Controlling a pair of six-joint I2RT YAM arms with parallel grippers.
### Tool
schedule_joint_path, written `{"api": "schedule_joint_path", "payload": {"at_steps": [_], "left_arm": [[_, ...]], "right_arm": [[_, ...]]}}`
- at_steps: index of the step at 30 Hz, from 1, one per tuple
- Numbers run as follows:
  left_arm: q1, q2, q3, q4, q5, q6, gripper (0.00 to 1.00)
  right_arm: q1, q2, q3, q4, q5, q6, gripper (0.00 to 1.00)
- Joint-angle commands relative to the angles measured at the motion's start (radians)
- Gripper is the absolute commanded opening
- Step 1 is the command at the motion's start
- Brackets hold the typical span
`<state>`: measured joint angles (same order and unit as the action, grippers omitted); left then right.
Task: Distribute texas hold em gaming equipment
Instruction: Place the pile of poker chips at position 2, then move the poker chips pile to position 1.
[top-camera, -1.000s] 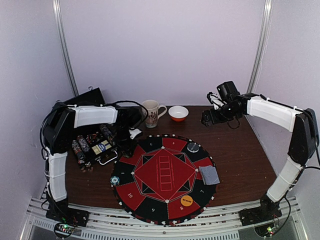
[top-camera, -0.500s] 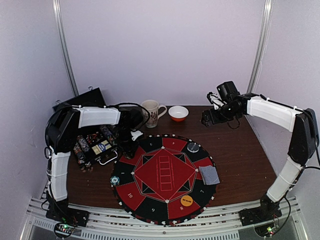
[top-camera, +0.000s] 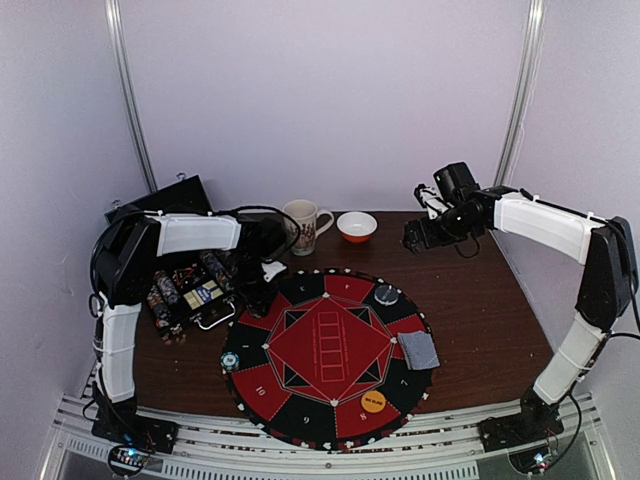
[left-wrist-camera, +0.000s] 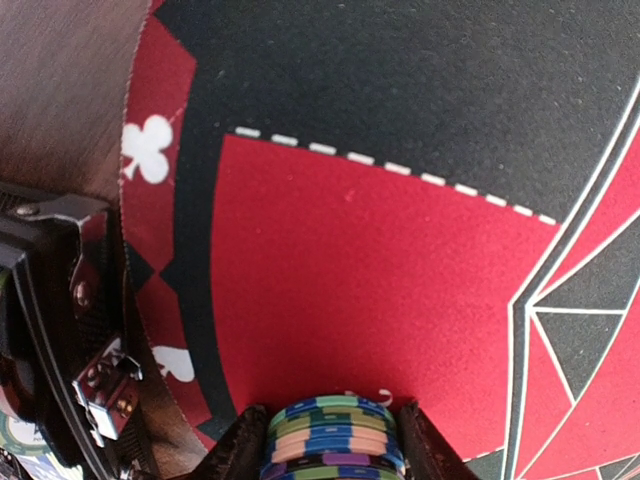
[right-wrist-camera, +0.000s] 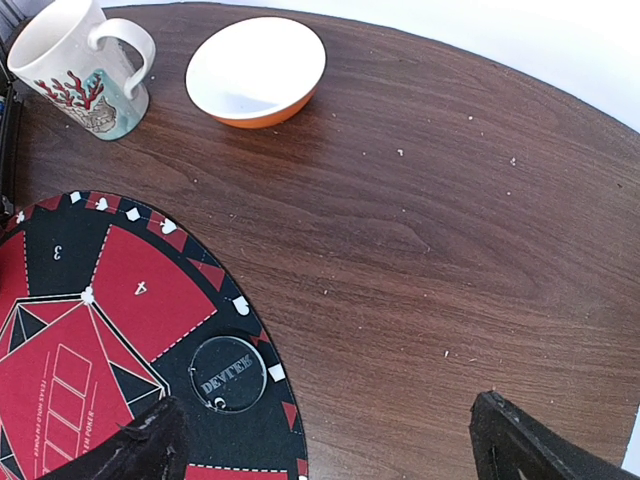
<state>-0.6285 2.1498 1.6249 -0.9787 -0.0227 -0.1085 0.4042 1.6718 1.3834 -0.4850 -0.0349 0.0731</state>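
Observation:
My left gripper is shut on a stack of striped poker chips and holds it low over a red field at the back left edge of the round mat. In the left wrist view the gripper has a finger on each side of the stack. My right gripper is open and empty, above the table at the back right. On the mat lie a dark disc, also in the right wrist view, a grey-blue card deck, an orange disc and a small chip stack.
An open black case with rows of chips stands left of the mat; its latch shows close beside my left gripper. A mug and an orange-and-white bowl stand at the back. Bare wood lies right of the mat.
My left gripper has shifted a little to the right, toward the mat's back left edge, with the chip stack in it. The right arm has not moved.

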Motion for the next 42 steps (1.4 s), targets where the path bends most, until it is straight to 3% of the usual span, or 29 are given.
{"api": "schedule_joint_path", "payload": {"at_steps": [1,17,34,36,42], "left_arm": [[-0.007,0.011,-0.015,0.033,0.003,0.02,0.49],[-0.008,-0.013,-0.039,0.043,0.006,0.031,0.59],[-0.014,-0.033,-0.104,0.045,0.018,0.046,0.63],[-0.023,-0.028,-0.108,0.045,0.012,0.052,0.62],[-0.03,-0.031,-0.141,0.046,0.024,0.056,0.45]], "right_arm": [[0.005,-0.011,0.023,-0.019,0.026,-0.015,1.0],[0.005,-0.019,0.02,-0.02,0.029,-0.014,1.0],[0.005,-0.032,0.014,-0.027,0.039,-0.016,1.0],[0.006,-0.033,0.015,-0.028,0.038,-0.016,1.0],[0.005,-0.041,0.015,-0.032,0.04,-0.015,1.0]]}}
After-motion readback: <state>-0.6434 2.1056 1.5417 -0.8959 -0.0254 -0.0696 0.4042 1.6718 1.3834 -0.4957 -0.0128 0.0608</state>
